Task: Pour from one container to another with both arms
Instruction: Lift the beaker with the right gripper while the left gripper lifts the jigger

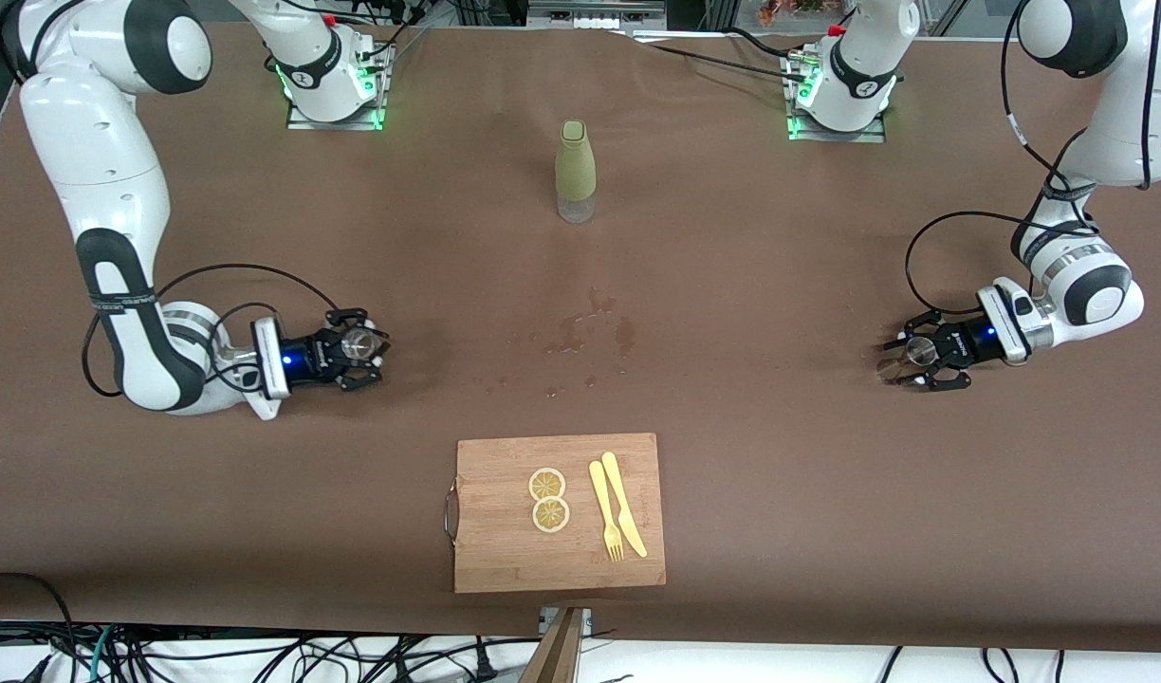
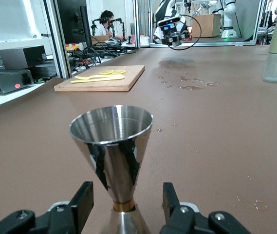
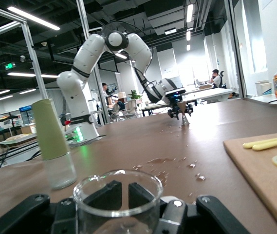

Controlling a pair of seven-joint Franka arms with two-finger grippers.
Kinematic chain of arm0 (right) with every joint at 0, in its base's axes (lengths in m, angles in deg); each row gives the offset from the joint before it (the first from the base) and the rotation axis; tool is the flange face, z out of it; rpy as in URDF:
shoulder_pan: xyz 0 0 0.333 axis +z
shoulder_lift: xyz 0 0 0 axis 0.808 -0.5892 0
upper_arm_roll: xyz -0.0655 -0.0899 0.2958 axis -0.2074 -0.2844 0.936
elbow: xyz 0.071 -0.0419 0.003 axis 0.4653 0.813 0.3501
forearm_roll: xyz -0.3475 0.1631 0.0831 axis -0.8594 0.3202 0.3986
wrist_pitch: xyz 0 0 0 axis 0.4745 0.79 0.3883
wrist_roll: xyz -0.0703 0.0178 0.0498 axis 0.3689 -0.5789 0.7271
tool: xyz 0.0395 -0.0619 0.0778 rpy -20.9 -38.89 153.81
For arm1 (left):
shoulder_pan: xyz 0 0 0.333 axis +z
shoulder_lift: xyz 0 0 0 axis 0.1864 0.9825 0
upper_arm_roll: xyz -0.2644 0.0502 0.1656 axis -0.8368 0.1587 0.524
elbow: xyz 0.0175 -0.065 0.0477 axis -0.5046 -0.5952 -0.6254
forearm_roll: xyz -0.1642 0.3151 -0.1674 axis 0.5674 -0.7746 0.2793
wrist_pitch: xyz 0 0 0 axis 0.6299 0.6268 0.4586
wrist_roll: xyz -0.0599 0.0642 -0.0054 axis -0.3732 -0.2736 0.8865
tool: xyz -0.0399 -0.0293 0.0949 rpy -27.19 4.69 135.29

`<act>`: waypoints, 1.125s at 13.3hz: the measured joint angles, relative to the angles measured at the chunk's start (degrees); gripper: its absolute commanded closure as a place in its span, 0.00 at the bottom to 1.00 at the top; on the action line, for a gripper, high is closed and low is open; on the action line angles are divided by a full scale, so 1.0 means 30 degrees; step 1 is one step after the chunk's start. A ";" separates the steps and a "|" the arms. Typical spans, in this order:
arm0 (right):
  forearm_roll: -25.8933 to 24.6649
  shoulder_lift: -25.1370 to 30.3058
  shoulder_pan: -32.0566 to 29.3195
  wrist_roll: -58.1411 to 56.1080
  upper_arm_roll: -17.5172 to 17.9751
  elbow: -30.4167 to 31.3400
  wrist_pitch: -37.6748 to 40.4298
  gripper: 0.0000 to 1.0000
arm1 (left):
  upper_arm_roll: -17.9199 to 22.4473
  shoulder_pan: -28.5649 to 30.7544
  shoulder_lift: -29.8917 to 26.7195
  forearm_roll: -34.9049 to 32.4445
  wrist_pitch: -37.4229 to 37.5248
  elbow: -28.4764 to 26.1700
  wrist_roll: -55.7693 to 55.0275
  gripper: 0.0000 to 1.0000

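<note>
L gripper astride jigger, grip unclear, base cut off | R gripper clamped on glass cup

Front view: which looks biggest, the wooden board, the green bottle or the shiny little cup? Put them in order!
1. Wooden board, biggest.
2. Green bottle.
3. Steel jigger at the left gripper, smallest.

Clear glass cup upright at right-arm end; steel jigger upright at left-arm end
</note>
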 measured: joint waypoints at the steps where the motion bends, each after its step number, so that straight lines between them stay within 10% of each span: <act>1: 0.0624 0.0064 0.0600 0.0560 0.0021 -0.0326 -0.0617 0.84 | 0.0010 0.0002 0.0000 0.0000 0.0074 0.0000 0.0003 0.38; 6: 0.2807 0.0092 0.2907 0.2723 0.0061 -0.1711 -0.3677 0.84 | 0.0059 0.0026 0.0000 0.0000 0.0222 0.0000 0.0015 0.45; 10: 0.4637 0.0085 0.4242 0.3456 0.0065 -0.1905 -0.5519 0.84 | 0.0226 0.0071 0.0001 0.0000 0.0234 0.0000 0.0016 1.00; 15: 0.4752 0.0247 0.5186 0.5684 0.0068 -0.3126 -0.6992 0.84 | 0.0227 0.0099 -0.0019 0.0014 0.0552 0.0021 0.0016 1.00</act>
